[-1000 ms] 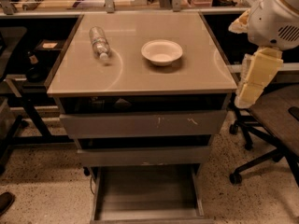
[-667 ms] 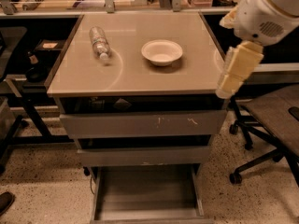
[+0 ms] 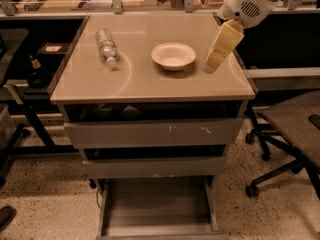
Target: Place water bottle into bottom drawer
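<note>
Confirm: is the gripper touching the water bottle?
Apart. The camera view shows the gripper over the right side of the cabinet top, with the white bowl between it and the water bottle lying on the left.

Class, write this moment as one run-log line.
gripper: over tabletop, right of bowl | water bottle: lying on tabletop, left of bowl, ungrasped | bottom drawer: open, bottle not inside

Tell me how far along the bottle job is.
Done: the bottom drawer is pulled open. In hand: the gripper hangs over the right side of the cabinet top, beside the bowl, apart from the water bottle lying at left. Left: grasp it, lower it into the drawer.
</note>
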`<state>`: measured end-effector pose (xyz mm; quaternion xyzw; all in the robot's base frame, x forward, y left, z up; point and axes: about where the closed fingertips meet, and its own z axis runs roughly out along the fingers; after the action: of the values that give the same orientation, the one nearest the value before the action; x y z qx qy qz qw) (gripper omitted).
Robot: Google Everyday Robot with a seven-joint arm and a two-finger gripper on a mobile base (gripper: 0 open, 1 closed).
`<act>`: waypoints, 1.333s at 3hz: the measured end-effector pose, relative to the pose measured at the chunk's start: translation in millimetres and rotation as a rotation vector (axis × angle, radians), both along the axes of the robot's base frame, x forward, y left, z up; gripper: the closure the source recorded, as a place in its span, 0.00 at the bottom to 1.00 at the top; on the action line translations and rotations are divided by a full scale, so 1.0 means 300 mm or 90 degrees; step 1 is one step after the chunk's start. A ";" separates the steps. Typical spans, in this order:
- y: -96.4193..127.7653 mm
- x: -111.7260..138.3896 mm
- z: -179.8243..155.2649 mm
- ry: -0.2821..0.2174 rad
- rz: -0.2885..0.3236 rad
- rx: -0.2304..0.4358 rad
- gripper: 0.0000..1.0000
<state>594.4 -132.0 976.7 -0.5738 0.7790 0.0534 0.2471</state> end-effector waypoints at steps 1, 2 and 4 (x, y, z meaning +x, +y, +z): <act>0.033 0.025 -0.016 -0.007 0.003 0.000 0.00; 0.110 0.102 -0.054 0.020 0.025 0.008 0.00; 0.212 0.168 -0.043 0.041 0.073 0.038 0.00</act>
<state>644.7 -68.4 963.9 -0.6077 0.7506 0.1093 0.2354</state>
